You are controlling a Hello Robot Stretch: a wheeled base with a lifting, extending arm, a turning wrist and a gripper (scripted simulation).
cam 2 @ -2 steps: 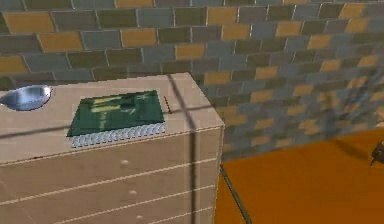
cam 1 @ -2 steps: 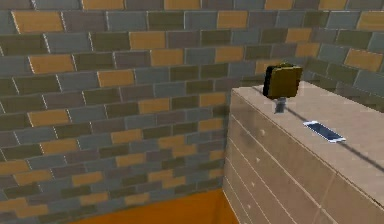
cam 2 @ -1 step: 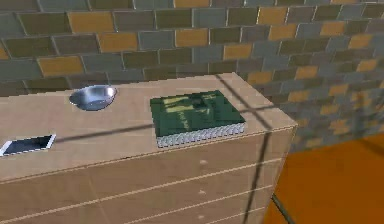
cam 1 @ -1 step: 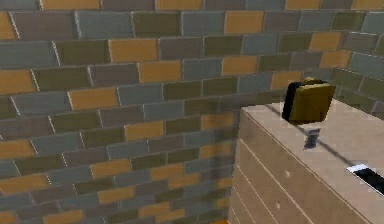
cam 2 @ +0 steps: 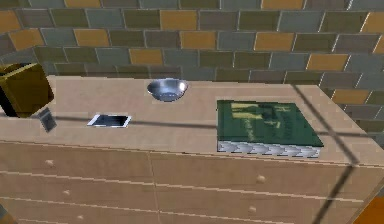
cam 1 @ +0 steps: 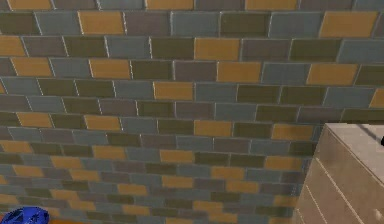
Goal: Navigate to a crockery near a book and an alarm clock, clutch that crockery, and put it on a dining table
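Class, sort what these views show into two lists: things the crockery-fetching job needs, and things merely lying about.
Job:
round silver metal bowl
flat green hardback book
dark brown boxy thing, perhaps the alarm clock

Lying about:
small flat white-edged slab
blue rounded thing low by the wall
light wooden dresser under the bowl

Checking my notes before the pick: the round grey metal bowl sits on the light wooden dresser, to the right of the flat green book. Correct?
No. In the arm side view, the round grey metal bowl sits on the light wooden dresser to the left of the flat green book, not the right.
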